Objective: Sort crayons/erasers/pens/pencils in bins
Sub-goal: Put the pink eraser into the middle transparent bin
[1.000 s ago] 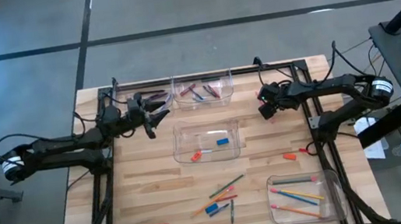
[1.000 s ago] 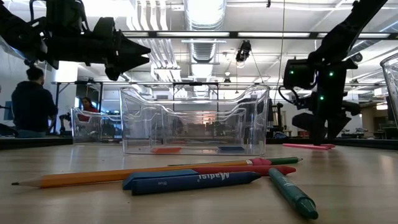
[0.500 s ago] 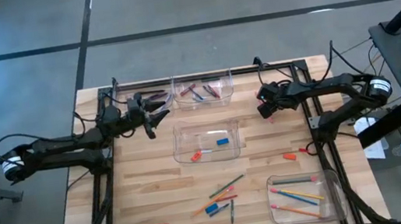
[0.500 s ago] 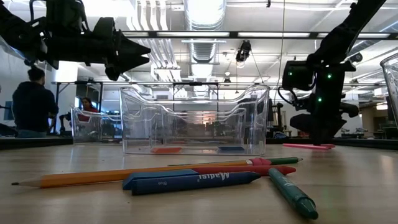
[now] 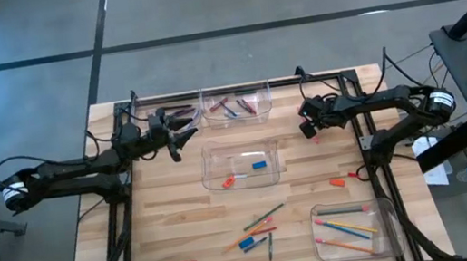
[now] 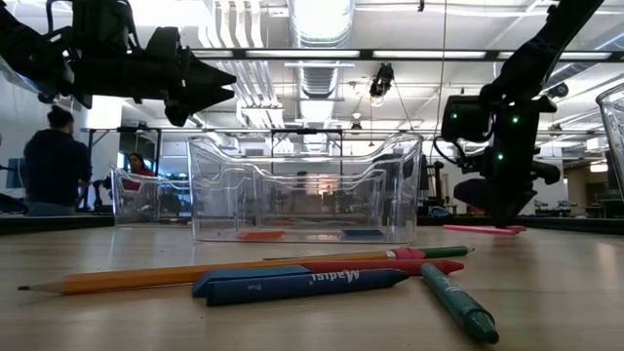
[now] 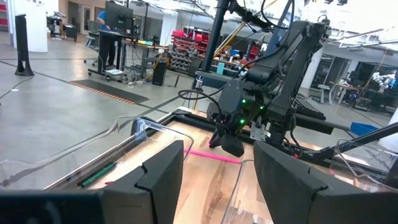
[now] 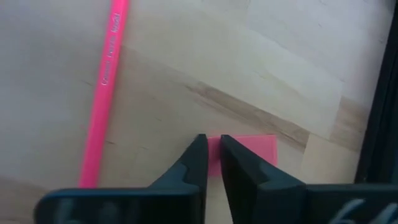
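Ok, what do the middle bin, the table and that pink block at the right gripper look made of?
Middle bin: clear, glossy plastic, apparently; the room shows straight through its walls. Table: pale wood planks with visible grain and seams, a matte finish. Pink block: a flat, dull pink piece, probably rubber eraser, though the look alone leaves that open. The right gripper is closing at its edge.
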